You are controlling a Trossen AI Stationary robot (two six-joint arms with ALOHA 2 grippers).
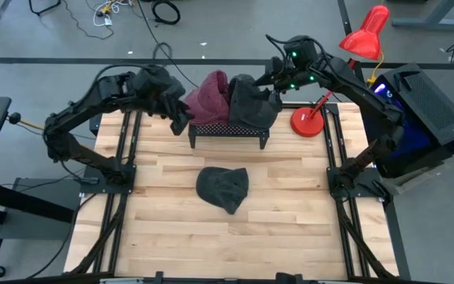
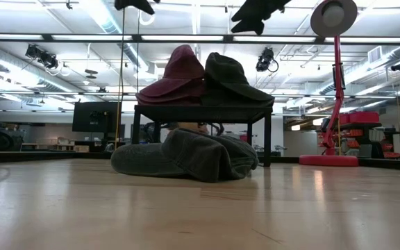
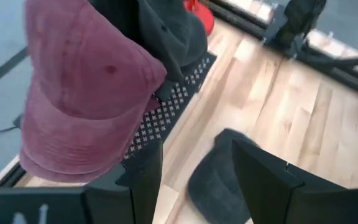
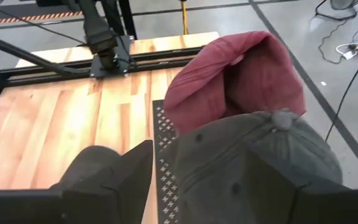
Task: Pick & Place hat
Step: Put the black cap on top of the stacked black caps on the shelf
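A: Where are the hats placed?

B: Two are seen on the black perforated stand [image 1: 227, 131] at the far side of the table [image 1: 290, 237]: a maroon hat [image 1: 210, 96] and, touching it, a dark hat [image 1: 252, 101]. A third, grey hat [image 1: 222, 188] is left crumpled on the table in front of the stand.

A: And the pincers?

B: The right pincer [image 4: 194, 180] is held over the dark hat, jaws parted, with the crown seen between the fingers; whether cloth is pinched cannot be told, so nothing is counted as held. The left pincer [image 3: 197, 180] is moving beside the maroon hat, jaws parted and empty.

A: What could be spoiled from here?

B: If the right pincer is lifted while a fold is caught on a finger, the dark hat could be dragged off the stand, and the maroon hat pulled with it, since the two are pressed together. The maroon hat's brim could also be nudged by the left pincer, being so near. The red lamp [image 1: 353, 55] stands close to the right arm and could be struck by a wide swing.
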